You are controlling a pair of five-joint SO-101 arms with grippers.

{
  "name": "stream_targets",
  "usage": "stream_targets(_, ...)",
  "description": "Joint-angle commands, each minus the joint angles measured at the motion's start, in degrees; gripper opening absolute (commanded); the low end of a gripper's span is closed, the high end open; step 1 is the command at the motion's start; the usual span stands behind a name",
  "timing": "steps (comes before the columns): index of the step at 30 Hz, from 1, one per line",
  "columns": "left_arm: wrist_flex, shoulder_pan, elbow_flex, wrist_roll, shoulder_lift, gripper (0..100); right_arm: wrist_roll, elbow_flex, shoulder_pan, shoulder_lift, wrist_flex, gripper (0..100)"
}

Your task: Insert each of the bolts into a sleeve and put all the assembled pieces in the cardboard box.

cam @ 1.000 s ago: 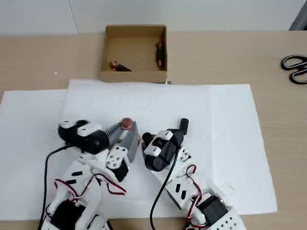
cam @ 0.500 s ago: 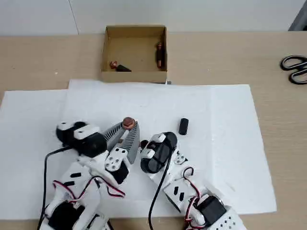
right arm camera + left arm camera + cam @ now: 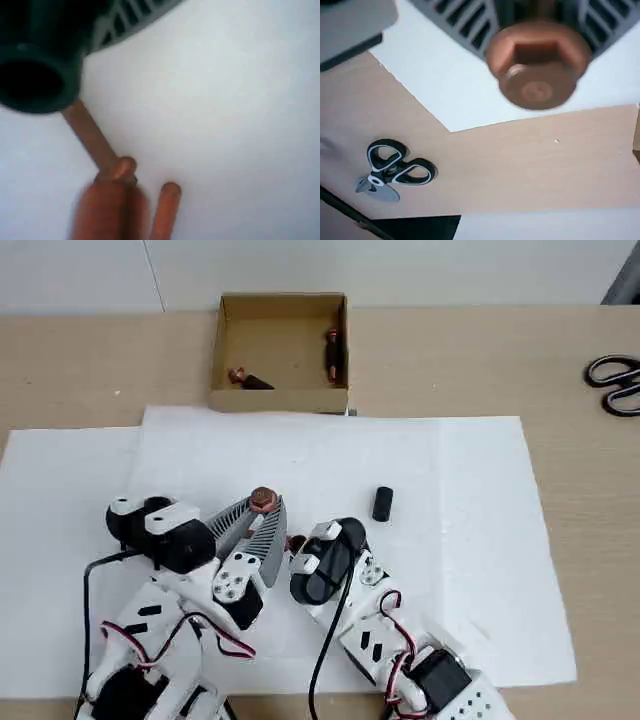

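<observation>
Left jaws clamp a bolt (image 3: 263,500); the cardboard box (image 3: 283,400) holds two assembled pieces (image 3: 333,353), well apart.

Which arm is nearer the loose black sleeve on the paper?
Right. The right arm is close by the sleeve, on its near-left; the left gripper, shut on a bolt, is farther left.

The 2 arms, left arm (image 3: 175,540) and right arm (image 3: 325,565), crowd the lower centre of the high view, while above them bare white sheet (image 3: 480,500) runs up to the cardboard box (image 3: 280,400) at upper centre, broken by 1 loose black sleeve (image 3: 382,504) (scissors (image 3: 615,383) lie far off at the right edge).
</observation>
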Motion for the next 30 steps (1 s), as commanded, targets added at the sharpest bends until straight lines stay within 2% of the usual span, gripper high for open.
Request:
stream_targets(1, -0.4, -0.1, -0.6, 0.1, -0.1, 1, -0.5, -1.1, -0.4, -1.0, 0.0, 0.2)
stream_targets(5, -0.4, -0.1, 1.3, 0.5, -0.2, 1, -0.5, -2.6, -0.5, -1.0, 0.4, 0.2)
stream_targets(13, -6.0, -1.5, 5.3, 2.0, -0.2, 1, -0.5, -2.9, -0.5, -1.0, 0.5, 0.2)
stream_targets(22, -6.1, -1.2, 5.5, 5.1, -0.2, 1, -0.6, -2.9, -4.4, -1.0, 0.0, 0.2)
stream_targets(30, -5.7, -1.4, 5.5, 5.1, -0.2, 1, -0.5, -2.9, -4.2, -1.0, 0.0, 0.2)
